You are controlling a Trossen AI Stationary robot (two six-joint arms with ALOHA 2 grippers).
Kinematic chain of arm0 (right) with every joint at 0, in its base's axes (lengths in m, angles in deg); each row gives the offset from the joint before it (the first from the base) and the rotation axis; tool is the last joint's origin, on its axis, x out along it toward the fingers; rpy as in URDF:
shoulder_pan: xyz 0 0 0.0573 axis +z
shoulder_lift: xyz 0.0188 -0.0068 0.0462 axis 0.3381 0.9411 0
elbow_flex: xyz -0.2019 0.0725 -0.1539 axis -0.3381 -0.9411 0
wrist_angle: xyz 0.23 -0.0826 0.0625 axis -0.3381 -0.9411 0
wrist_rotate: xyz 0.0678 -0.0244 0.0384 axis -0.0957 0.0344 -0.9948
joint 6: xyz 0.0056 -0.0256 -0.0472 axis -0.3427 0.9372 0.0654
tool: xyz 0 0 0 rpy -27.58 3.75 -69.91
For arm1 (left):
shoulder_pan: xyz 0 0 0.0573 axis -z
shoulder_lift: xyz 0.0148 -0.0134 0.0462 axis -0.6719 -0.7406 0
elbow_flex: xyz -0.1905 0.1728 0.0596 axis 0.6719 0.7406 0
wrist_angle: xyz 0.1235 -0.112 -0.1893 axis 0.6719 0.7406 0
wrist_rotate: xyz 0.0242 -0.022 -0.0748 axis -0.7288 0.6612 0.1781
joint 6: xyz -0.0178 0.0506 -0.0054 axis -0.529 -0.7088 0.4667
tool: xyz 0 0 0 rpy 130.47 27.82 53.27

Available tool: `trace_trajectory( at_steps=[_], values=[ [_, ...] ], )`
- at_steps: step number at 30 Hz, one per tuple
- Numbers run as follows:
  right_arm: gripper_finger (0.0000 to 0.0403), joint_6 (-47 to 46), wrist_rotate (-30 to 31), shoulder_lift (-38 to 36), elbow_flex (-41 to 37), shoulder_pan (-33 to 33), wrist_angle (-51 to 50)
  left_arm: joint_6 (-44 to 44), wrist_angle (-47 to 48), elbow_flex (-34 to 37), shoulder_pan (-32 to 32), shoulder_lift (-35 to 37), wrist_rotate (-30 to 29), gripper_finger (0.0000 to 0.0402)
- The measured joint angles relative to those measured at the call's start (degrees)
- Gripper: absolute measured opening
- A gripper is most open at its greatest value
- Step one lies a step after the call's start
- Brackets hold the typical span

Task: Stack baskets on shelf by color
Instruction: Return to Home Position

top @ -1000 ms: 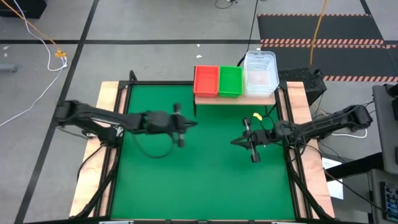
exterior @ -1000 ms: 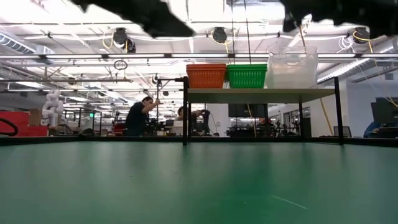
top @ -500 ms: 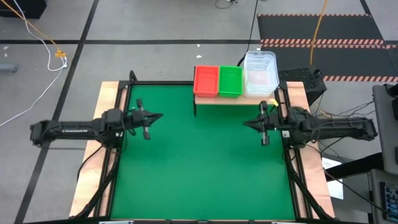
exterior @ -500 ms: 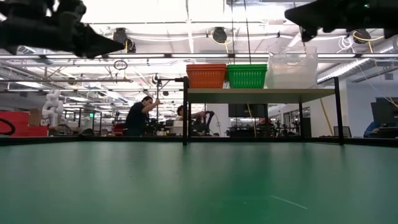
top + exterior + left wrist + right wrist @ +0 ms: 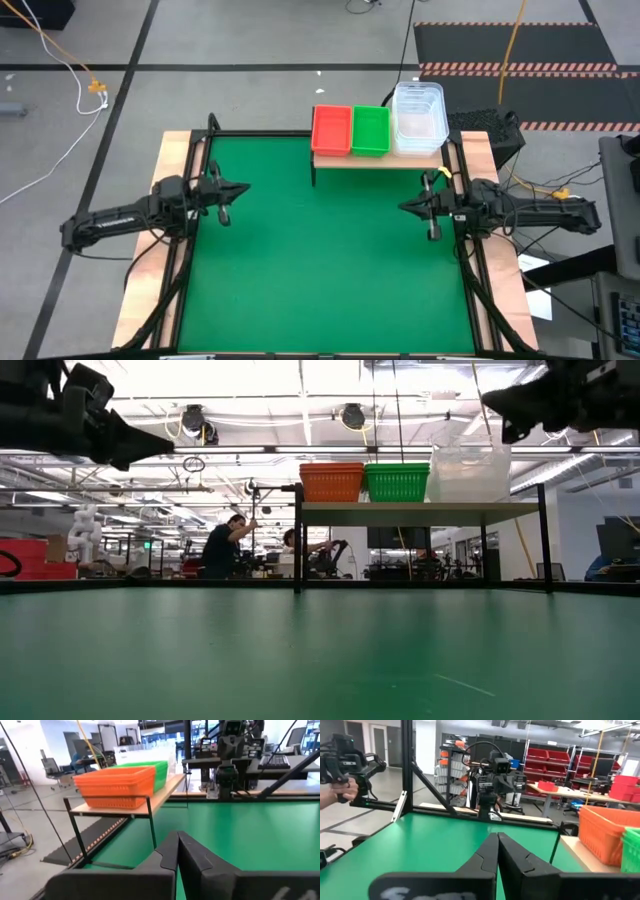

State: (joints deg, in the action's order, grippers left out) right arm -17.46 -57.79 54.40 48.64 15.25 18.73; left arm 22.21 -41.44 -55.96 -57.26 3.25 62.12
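Note:
The shelf (image 5: 380, 158), a light wooden plank on thin dark legs, stands at the table's far edge. On it sit the baskets side by side: orange-red (image 5: 332, 130), green (image 5: 370, 130) and clear (image 5: 418, 118). They show also in the low view: orange-red (image 5: 332, 482), green (image 5: 397, 482), clear (image 5: 470, 472). My left gripper (image 5: 240, 188) hovers shut and level by the table's left edge. My right gripper (image 5: 405, 207) hovers shut by the right edge. Both are well away from the shelf and hold nothing.
The green mat (image 5: 320, 260) lies bare between the arms. Dark frame posts (image 5: 212, 125) stand at the table's far corners. A person's hand (image 5: 340, 787) with a device shows beyond the table in the right wrist view. People sit in the room behind (image 5: 222, 545).
Both arms have drawn back from the middle of the table. My left gripper has gone toward the left edge and sunk a little. My right gripper has gone toward the right edge. Both stay shut. The baskets have kept still on the shelf.

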Motion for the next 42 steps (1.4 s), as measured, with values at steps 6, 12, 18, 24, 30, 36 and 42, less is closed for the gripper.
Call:
trace_trajectory(
  at_steps=[6, 12, 18, 24, 30, 36, 42],
  values=[
    [0.0, -1.03, -1.43, -3.33, -2.42, -0.05, -0.29, -0.23, 4.5, 0.0, 0.56, 2.96, 1.23, 0.0008],
    [0.0, -2.36, -1.42, -8.55, -5.52, -0.03, -0.46, -0.54, 10.76, 0.0, 0.54, 7.22, 1.27, 0.0011],
    [0.0, -7.01, -1.3, -12.81, -12.36, -0.04, 5.38, -0.74, 15.62, 0.01, 0.54, 9.65, 1.09, 0.0007],
    [0.0, -5.64, -1.31, -12.9, -12.42, -0.03, 1.77, -0.34, 12.2, 2.82, 0.5, 8.87, 2.79, 0.0013],
    [0.0, -4.03, -1.28, -12.28, -12.49, -0.03, 0.91, -0.26, 11.9, 2.89, 0.32, 8.21, 2.66, 0.0011],
    [0.0, -3.98, -1.28, -12.21, -12.55, -0.03, 0.95, 0.26, 11.87, 2.89, 0.32, 8.19, 2.59, 0.001],
    [0.0, -3.88, -1.27, -12.24, -12.6, -0.03, 1.01, 0.38, 11.87, 2.89, 0.32, 8.16, 2.57, 0.0035]
  ],
)
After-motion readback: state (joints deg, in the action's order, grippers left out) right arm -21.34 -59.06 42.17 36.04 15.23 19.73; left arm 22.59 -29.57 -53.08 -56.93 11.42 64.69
